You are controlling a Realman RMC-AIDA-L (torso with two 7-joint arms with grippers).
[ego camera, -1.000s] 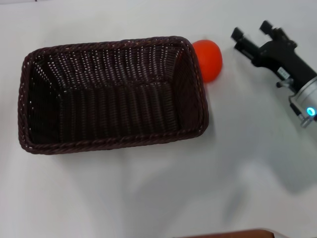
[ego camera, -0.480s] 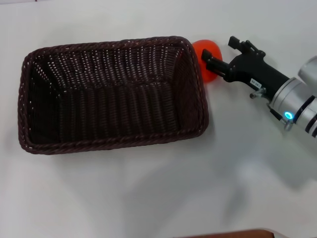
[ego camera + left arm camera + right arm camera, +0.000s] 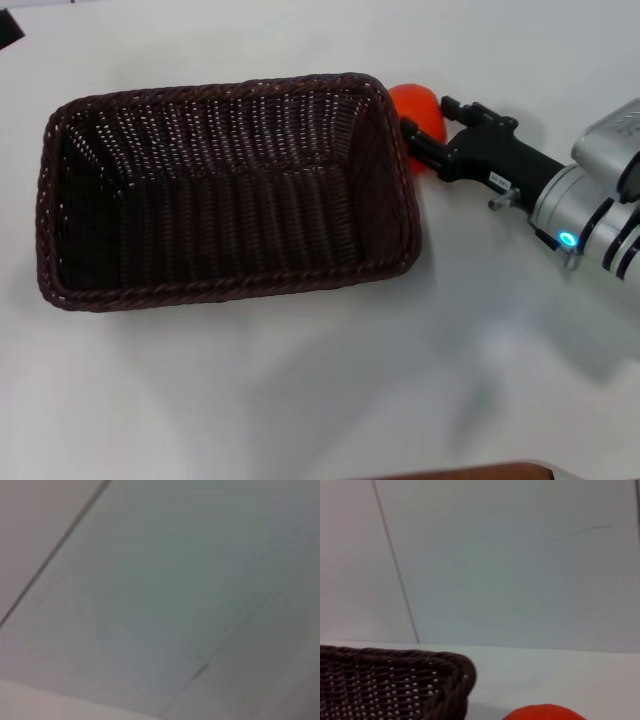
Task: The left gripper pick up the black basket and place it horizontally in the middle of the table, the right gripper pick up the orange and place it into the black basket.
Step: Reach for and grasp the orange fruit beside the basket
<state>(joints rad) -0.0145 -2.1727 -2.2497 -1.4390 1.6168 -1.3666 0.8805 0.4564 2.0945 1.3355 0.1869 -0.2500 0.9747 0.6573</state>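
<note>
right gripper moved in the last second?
Yes. In the head view the right gripper has come in leftward toward the black basket, and its fingers now straddle the orange, which hasn't shifted.

Light: bright, even, overhead.
Shadows: soft, faint on the table (image 3: 300, 400).
Glare: washed-out white tabletop.
Focus: left wrist view blurred.

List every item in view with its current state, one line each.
black basket: upright on the table, lying lengthwise, nothing inside.
orange: on the table, outside the basket by its right end, between the fingers.
right gripper: open, fingers either side of the orange, not closed on it.
left gripper: at the far left edge, away from the basket.
table: white, bearing basket and orange.
</note>
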